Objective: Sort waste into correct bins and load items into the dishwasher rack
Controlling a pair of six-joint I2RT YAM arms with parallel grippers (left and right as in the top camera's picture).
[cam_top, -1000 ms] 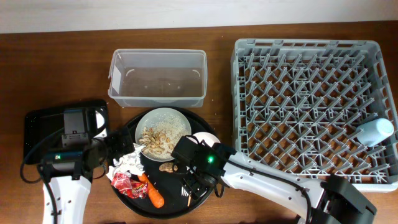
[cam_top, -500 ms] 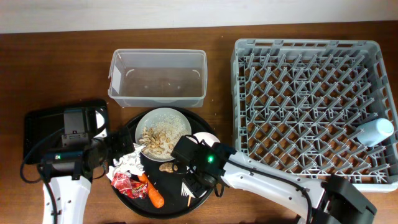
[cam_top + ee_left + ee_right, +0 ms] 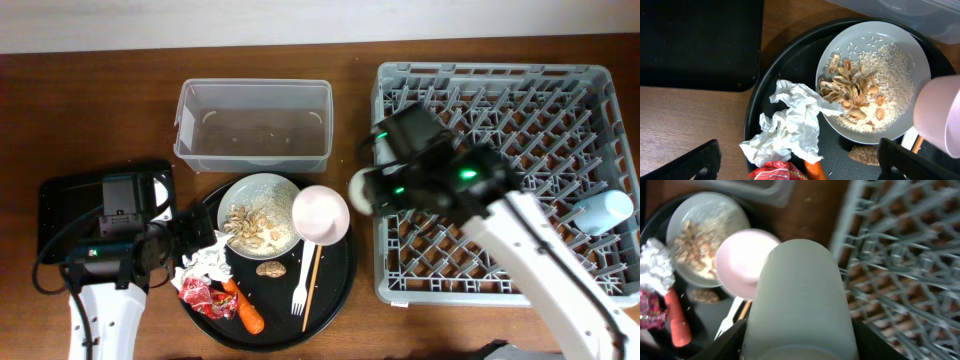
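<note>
My right gripper [image 3: 372,187] is shut on the white cup [image 3: 800,300] and holds it sideways above the left edge of the grey dishwasher rack [image 3: 500,170]. The pale blue cup [image 3: 603,211] lies in the rack at the right. On the round black tray [image 3: 335,295] are the white plate [image 3: 262,215] with nut shells and crumbs, the pink bowl [image 3: 320,213], the fork [image 3: 298,290], the chopstick [image 3: 312,272], the brown lump [image 3: 269,268], the tissue [image 3: 795,120], the red wrapper [image 3: 196,293] and the carrot [image 3: 245,310]. My left gripper [image 3: 800,160] is open high above the tissue.
The clear tub [image 3: 253,125] stands behind the round tray. The shallow black rectangular tray [image 3: 60,210] is at the far left, partly under my left arm. The rack fills the right side of the wooden table.
My right arm has lifted the white cup off the round tray and carried it up and right to the rack's left edge. The pink bowl, fork and chopstick are now uncovered. The left arm is still.
</note>
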